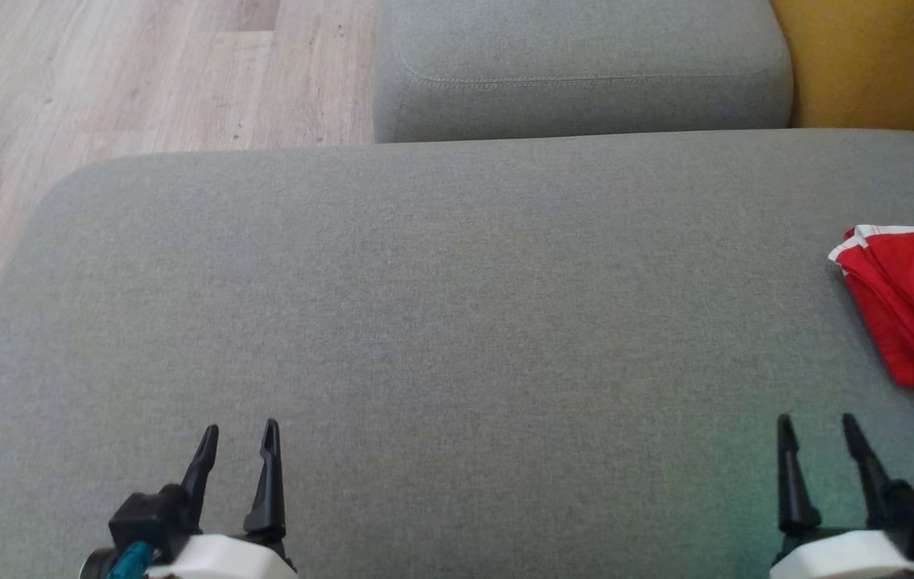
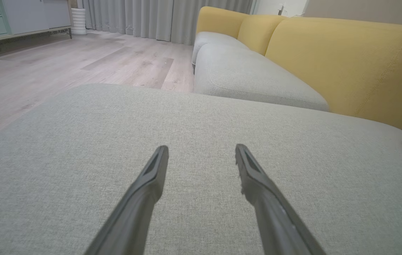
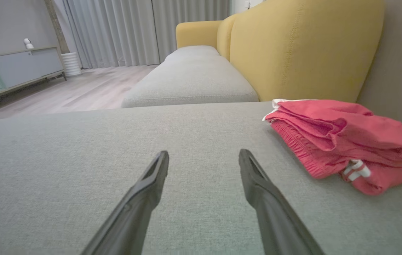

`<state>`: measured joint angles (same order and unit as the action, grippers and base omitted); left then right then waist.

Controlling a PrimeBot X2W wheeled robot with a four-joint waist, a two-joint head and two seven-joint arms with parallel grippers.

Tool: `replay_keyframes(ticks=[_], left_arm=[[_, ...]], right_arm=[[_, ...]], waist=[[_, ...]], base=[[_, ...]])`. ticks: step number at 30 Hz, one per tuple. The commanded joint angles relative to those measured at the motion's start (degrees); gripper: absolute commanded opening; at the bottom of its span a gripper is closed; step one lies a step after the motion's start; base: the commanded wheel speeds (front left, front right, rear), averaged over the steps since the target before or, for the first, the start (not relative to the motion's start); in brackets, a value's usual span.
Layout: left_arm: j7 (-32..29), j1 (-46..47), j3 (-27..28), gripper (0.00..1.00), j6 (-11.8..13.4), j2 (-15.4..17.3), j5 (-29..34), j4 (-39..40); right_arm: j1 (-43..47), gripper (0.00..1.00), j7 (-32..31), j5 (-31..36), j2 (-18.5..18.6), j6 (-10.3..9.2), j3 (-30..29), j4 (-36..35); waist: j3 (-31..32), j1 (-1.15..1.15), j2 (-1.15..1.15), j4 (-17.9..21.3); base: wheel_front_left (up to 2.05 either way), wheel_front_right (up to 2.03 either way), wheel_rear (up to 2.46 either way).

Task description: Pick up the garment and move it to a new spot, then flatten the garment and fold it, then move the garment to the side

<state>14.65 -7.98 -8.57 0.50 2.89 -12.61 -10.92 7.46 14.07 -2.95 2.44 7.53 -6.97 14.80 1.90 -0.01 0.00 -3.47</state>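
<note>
The red garment (image 1: 911, 305) lay folded at 3 o'clock on the grey sofa seat (image 1: 457, 281). The left tool (image 1: 240, 427) and right tool (image 1: 817, 420) were both wide open and held nothing. I think the right tool should leave the folded garment and draw back.

Seat (image 1: 457, 322): wide grey fabric, far left corner rounded.
Second cushion (image 1: 578, 72): same grey, butted against the seat's far edge, with a stitched seam near its front.
Backrest (image 3: 303, 49): mustard yellow, along the second cushion's right edge.
Floor (image 1: 143, 80): pale wood planks beyond the seat's left and far edges.
Curtains (image 3: 116, 32): grey, pleated, reaching the floor at the room's far end.
Cabinet (image 3: 17, 71): low, grey and pale green fronts, against a grey wall (image 3: 10, 24).
Light: soft, even.
</note>
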Motion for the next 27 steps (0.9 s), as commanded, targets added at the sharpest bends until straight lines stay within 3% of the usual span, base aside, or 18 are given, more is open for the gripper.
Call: replay_keyframes(ticks=[1,8,9,13,27], left_arm=[[0.3,2.3,1.9,1.00,0.0,0.0,0.5,1.7],[0.3,2.6,1.9,1.00,-0.1,0.0,0.8,2.0],[0.3,2.6,2.1,0.00,0.4,0.0,0.6,2.2],[0.0,-0.6,-0.1,0.00,0.0,-0.1,0.3,-2.8],[-2.3,1.2,1.3,0.00,-0.9,0.2,-9.7,-2.9]], right_arm=[[-1.1,1.00,0.8,-0.3,0.5,-0.04,1.9,-1.4],[-1.9,1.00,0.9,-0.8,0.4,-0.04,3.5,-3.4],[-2.1,0.00,0.9,-0.7,0.4,-0.04,3.7,-4.4],[0.6,0.00,0.0,-0.5,-0.1,0.00,2.6,0.6],[-1.2,0.00,-2.6,-11.2,0.0,-0.01,2.3,0.4]], waist=[[0.0,0.01,0.00,0.0],[0.3,0.01,0.00,0.1],[0.4,0.01,0.00,0.1],[0.4,0.01,0.00,0.1],[0.1,0.01,0.00,0.5]], base=[[0.00,0.00,0.00],[0.00,0.00,0.00],[0.00,0.00,0.00],[0.00,0.00,0.00],[0.00,0.00,0.00]])
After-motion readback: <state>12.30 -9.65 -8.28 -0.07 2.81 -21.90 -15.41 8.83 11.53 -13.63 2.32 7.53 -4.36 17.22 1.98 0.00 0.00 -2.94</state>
